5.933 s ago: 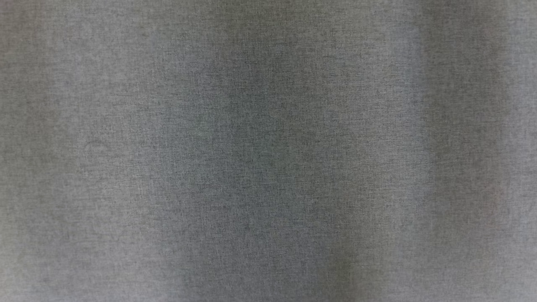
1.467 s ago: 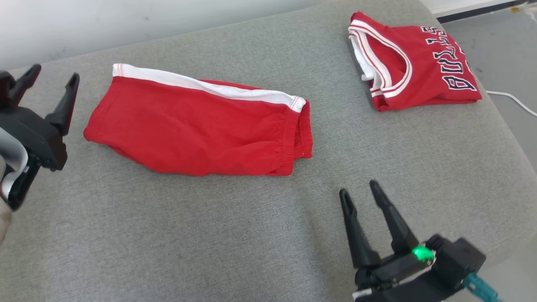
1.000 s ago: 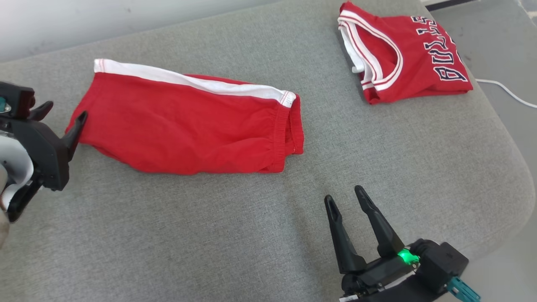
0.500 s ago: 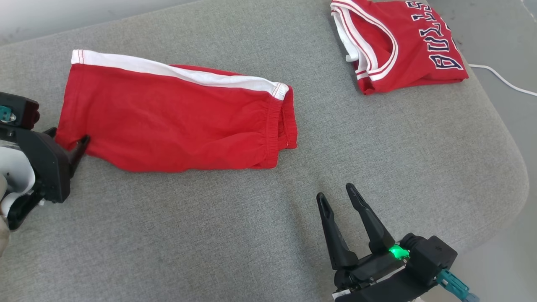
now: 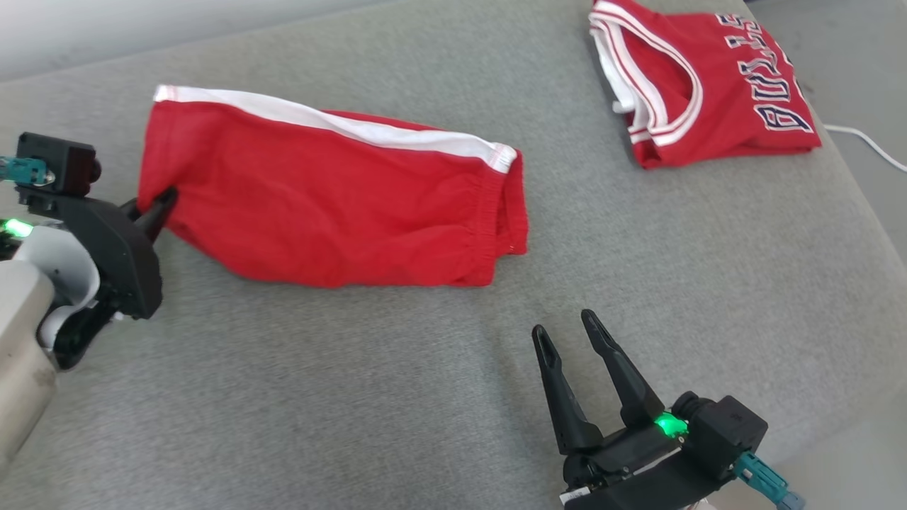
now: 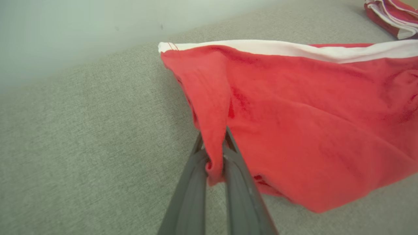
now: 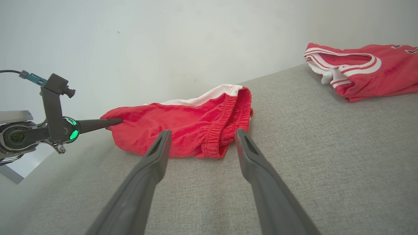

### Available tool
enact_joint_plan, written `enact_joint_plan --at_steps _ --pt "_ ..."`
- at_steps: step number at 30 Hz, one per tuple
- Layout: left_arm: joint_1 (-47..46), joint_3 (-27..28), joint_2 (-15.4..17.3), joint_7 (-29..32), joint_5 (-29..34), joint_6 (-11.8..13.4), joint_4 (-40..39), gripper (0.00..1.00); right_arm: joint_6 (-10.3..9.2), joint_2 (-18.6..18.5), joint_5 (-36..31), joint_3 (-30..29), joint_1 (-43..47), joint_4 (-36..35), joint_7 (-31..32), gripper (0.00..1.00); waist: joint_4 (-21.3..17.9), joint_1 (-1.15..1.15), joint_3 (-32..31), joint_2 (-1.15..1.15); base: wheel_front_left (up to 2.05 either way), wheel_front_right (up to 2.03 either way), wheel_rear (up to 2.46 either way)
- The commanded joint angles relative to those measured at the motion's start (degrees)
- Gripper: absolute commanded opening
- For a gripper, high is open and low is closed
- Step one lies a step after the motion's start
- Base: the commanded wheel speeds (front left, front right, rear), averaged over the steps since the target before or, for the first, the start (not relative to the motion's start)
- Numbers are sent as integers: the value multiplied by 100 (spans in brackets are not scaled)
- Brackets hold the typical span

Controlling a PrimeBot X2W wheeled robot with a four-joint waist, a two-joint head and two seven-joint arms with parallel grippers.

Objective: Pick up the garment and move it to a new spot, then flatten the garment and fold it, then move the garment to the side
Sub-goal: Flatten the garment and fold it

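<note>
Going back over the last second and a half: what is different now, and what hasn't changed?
The left gripper, open and clear of the red shorts before, came in to their leg end and shut on the hem, bunching the cloth there. The right gripper stays open above the grey cushion, holding nothing; the folded jersey lies as it did.

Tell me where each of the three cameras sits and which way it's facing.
Head view: on the head, looking down at cushion, shorts and jersey; left jaws at left, right jaws lower right.
Left wrist view: along the left jaws, shut on the shorts' edge.
Right wrist view: low, along open right jaws toward the shorts.
All share the shorts.
</note>
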Motion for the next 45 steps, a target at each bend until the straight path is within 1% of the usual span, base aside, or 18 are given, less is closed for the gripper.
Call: enact_joint_plan --at_steps 1,7,9,13,14,17,18,20,24,25,26,28,31,34,37,41,45 --pt "-3 13 -10 -71 -49 15 -62 0 -16 2 -18 -27 77 25 -22 100 213 -1 -208 0 0 0 0" --pt "343 44 62 -287 -255 19 -447 0 -16 1 -65 -217 239 117 -22 100 535 -1 -540 0 0 0 0" --pt "509 63 104 -394 -284 63 -605 0 -16 2 -82 -307 292 124 -22 100 637 -1 -633 0 0 0 0" --pt "924 65 207 -557 -379 233 -1028 0 -16 1 -115 -494 465 119 -19 100 833 -1 -790 0 0 0 0" --pt "924 65 207 -557 -379 233 -1028 0 -16 1 -115 -494 465 119 -19 100 833 -1 -790 0 0 0 0" --pt "1267 110 307 -703 -496 435 -1411 0 -16 0 -126 -637 594 93 -3 100 954 -1 -873 0 0 0 0" --pt "1505 122 380 -797 -574 580 -1651 0 -16 1 -118 -742 683 68 12 100 1025 -1 -915 0 0 0 0" --pt "1747 124 436 -903 -619 735 -1897 0 -16 3 -126 -829 761 38 49 100 1083 -1 -940 0 0 0 0" --pt "2150 146 508 -1131 -683 1021 -2145 0 -16 1 -173 -923 847 5 144 100 1150 -1 -979 0 0 0 0" --pt "2216 140 495 -1213 -630 1088 -2158 44 -16 2 -178 -932 851 -1 177 100 1159 -1 -990 0 0 0 0" --pt "2295 146 447 -1291 -613 1138 -2162 100 -16 1 -184 -938 847 -1 192 100 1168 -1 -1008 0 0 0 0" --pt "2414 209 357 -1438 -621 1209 -2143 100 -16 1 -195 -950 823 -10 232 100 1186 -1 -1043 0 0 0 0" --pt "2497 339 292 -1590 -444 1349 -2124 100 -16 1 -235 -986 769 -14 270 100 1217 -1 -1088 0 0 0 0" --pt "2578 609 239 -1659 -164 1511 -2140 100 -16 1 -261 -1059 731 -30 289 100 1273 -1 -1140 0 0 0 0" --pt "2739 1376 131 -1663 265 1648 -2316 100 -16 1 -282 -1136 705 -53 308 100 1346 -1 -1206 0 0 0 0" --pt "3263 2487 -151 -1665 1040 1821 -2671 100 -16 1 -306 -1200 708 -59 320 100 1447 -1 -1331 0 0 0 0" --pt "3834 3405 -489 -1666 1854 1851 -3033 100 -16 1 -322 -1254 722 -57 329 100 1551 -1 -1454 0 0 0 0"
